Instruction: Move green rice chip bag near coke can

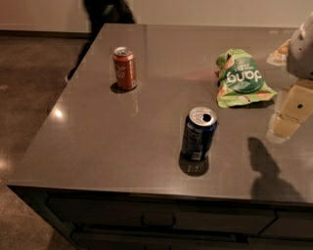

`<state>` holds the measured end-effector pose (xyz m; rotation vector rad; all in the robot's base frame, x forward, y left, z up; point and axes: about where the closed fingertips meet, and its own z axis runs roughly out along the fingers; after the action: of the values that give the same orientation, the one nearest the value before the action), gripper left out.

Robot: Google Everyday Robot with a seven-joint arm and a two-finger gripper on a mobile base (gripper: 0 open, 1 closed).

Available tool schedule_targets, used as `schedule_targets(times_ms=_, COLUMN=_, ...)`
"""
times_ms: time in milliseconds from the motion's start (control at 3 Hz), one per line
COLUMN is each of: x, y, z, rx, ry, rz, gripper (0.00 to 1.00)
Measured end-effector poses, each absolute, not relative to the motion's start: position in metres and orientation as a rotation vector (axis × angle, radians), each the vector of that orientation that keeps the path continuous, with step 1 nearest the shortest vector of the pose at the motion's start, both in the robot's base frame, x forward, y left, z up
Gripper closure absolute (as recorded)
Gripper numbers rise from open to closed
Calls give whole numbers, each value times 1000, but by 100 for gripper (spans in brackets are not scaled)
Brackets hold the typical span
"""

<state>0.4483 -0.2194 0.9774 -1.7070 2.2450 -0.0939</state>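
The green rice chip bag lies on the grey table at the back right, its dark green round logo facing up. The coke can, red-orange with a silver top, stands upright at the back left, far from the bag. My gripper hangs at the right edge of the camera view, just right of the bag and a little nearer to me, above the table. It holds nothing that I can see.
A dark blue can with an opened silver top stands upright in the middle front, between the two task objects. A person is behind the table's far left corner. The table's front and left edges drop to the floor.
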Motion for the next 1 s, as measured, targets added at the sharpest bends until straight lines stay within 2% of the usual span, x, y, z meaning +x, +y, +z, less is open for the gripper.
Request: schedule_targets(times_ms=1000, x=539, y=-257, z=980, rx=-1475, ry=2307, rz=-40, gripper=0)
